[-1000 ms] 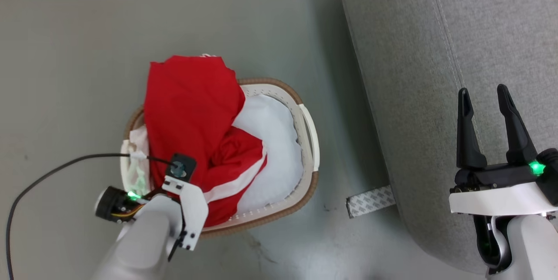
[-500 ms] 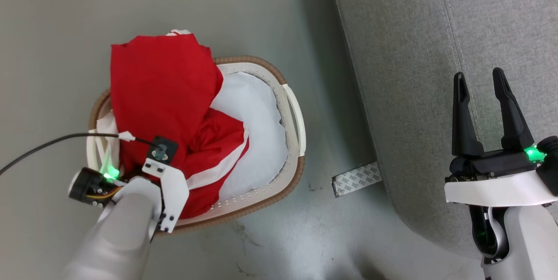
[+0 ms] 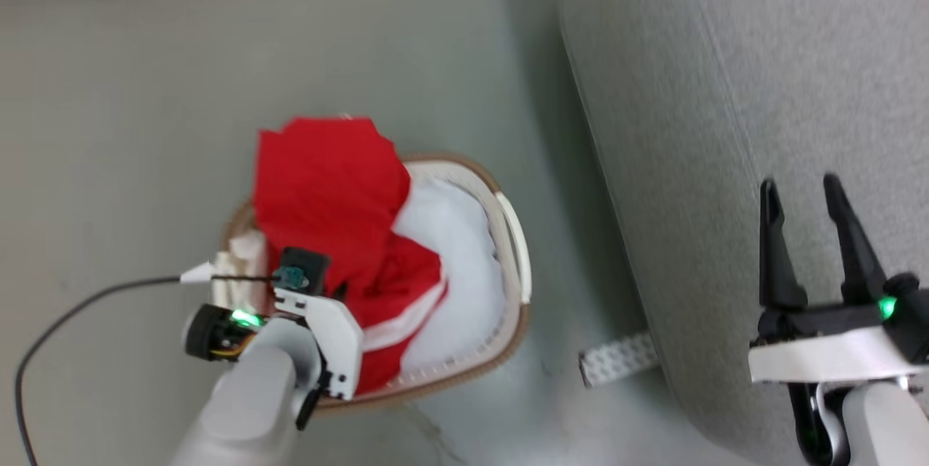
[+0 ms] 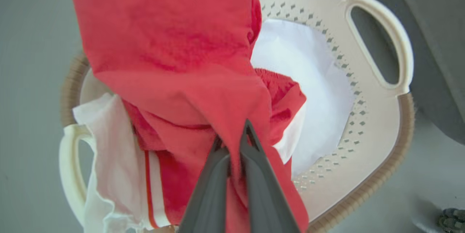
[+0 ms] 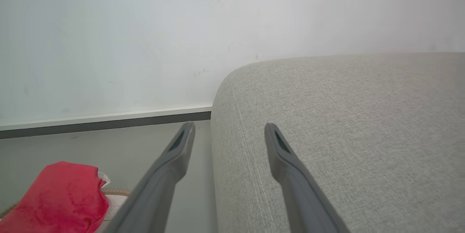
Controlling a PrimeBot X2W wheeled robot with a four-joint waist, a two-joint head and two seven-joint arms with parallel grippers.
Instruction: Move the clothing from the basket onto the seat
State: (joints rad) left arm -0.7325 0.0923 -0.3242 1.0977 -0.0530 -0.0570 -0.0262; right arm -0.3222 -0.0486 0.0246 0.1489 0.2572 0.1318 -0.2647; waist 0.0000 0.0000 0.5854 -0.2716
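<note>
Lower centre of the left wrist view: left gripper [image 4: 234, 144] clamped on a fold of the clothing [image 4: 174, 44], which heaps in the basket [image 4: 377, 124]. Lower right of the head view: right gripper [image 3: 798, 186], 2 fingers [image 3: 775, 255] spread, above the seat [image 3: 726, 88] edge.

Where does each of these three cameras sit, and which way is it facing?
Head view: on the robot's head, facing down at the basket and sofa; its left forearm and open right gripper show.
Left wrist view: on the left wrist, facing down along the left gripper, shut on the red clothing over the basket.
Right wrist view: on the right wrist, facing roughly level across the sofa to a wall, between open jaws.
Shared: all three show the red clothing.
</note>
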